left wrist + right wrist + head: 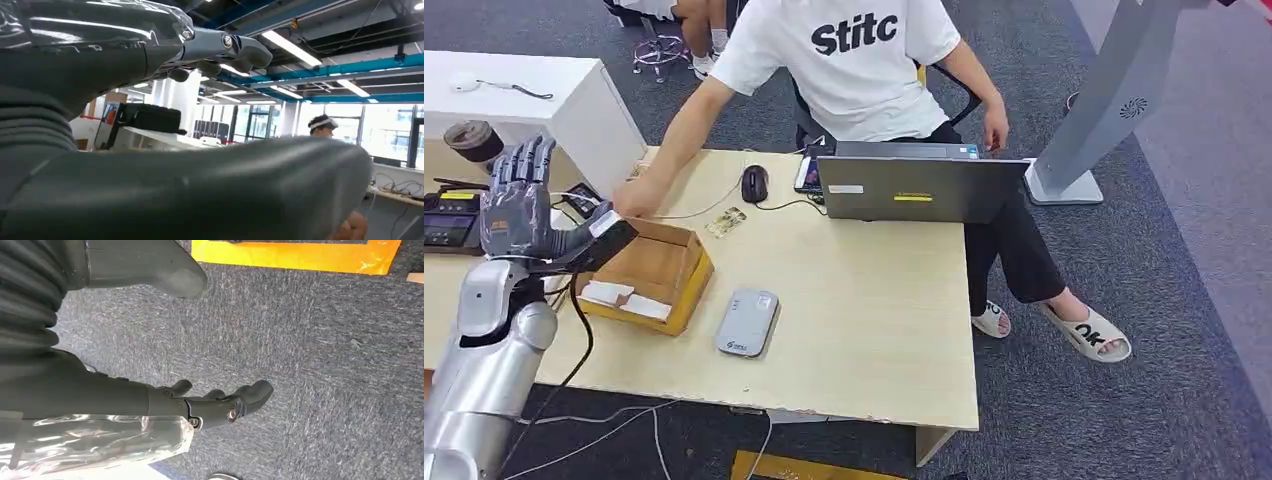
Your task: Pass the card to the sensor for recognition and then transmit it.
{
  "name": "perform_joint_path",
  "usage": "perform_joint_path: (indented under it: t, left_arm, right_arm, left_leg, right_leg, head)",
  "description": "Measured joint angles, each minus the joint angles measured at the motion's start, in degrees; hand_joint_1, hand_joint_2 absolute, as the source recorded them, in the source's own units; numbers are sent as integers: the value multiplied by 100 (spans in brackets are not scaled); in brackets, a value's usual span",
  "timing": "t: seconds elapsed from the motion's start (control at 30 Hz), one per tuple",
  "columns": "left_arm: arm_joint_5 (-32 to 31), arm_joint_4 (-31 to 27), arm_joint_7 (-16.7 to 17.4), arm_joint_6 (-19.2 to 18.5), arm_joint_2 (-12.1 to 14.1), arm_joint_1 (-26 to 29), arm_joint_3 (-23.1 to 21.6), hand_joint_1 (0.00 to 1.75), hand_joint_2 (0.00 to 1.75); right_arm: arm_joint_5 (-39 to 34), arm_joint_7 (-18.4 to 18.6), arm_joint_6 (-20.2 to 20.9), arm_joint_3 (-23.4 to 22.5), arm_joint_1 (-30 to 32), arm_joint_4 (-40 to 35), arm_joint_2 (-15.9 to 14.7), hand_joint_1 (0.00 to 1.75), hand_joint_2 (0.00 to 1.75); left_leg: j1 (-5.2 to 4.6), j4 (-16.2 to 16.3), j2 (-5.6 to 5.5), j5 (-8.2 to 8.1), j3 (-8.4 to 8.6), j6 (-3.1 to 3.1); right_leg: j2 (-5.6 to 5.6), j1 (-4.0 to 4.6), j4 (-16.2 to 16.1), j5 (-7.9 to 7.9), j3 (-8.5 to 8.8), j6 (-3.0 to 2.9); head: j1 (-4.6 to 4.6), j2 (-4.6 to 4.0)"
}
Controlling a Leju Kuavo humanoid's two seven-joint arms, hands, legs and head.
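While the person's hand (636,197) reaches toward the box (649,275), the left hand (524,205) is raised with spread fingers, open and empty beside the box; the reader (748,321) lies nearby on the bench (864,310).

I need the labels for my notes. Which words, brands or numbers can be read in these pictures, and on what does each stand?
"Stitc": white T-shirt of the seated person.
Laptop: white and yellow stickers, too small to read.
Grey card reader: small print, blurred.
Sandal: dark letters, not legible.
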Motion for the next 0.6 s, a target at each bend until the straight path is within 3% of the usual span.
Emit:
perform_joint_path:
  t: [0.23,0.4,0.5,0.6]
  left_arm:
    - [514,-573,-239,310,31,697,403,0,175]
    - [1093,-1403,-696,548,-35,1782,965,0,175]
    - [1508,-1983,-1102,763,-252,2610,1389,0,175]
    - [2007,-2483,-1729,809,-709,3332,1974,0,175]
  right_arm:
    - [-193,-78,-107,-41,94,17,-4,0,175]
    - [-345,-166,-214,-183,186,41,-15,0,175]
    - [-472,-234,-262,-304,270,50,-22,0,175]
    - [-596,-302,-326,-446,324,55,-33,0,175]
  left_leg:
    - [0,-2,2,-3,-1,0]
    - [-1,-5,12,-14,1,-7]
    - [-1,-4,27,-23,2,-6]
    - [-7,-4,29,-31,4,2]
  right_leg:
    - [4,0,0,-4,-2,-3]
    - [14,-1,-1,-12,-3,-2]
    - [29,-1,-4,-19,-4,2]
    - [30,-6,-5,-21,-3,6]
  head:
    - [0,0]
    - [0,0]
    - [0,0]
    - [-2,0]
